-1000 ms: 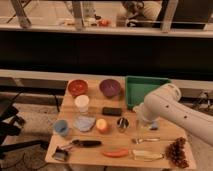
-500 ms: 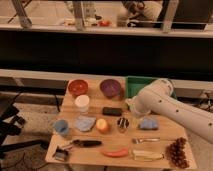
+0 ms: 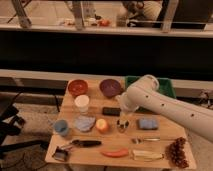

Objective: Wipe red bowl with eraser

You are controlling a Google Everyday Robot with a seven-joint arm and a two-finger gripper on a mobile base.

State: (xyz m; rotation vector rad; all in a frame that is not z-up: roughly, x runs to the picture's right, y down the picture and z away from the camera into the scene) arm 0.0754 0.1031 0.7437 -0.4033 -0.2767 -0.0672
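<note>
The red bowl [image 3: 77,87] sits at the back left of the wooden table [image 3: 165,132]. The eraser [image 3: 110,111], a small flat black block, lies near the table's middle, in front of the purple bowl [image 3: 110,87]. My white arm reaches in from the right. My gripper [image 3: 122,115] hangs just right of the eraser, above a small jar [image 3: 122,125]. It holds nothing that I can see.
A green tray [image 3: 165,85] stands at the back right, partly behind the arm. Also on the table are a white cup [image 3: 81,103], blue cup [image 3: 61,127], grey-blue cloth [image 3: 85,123], orange fruit [image 3: 102,124], blue sponge [image 3: 148,123], black-handled tool [image 3: 84,143], red pepper [image 3: 116,153] and grapes [image 3: 176,150].
My arm has swung left, from over the blue sponge toward the eraser. The sponge is now uncovered. Nothing on the table has moved.
</note>
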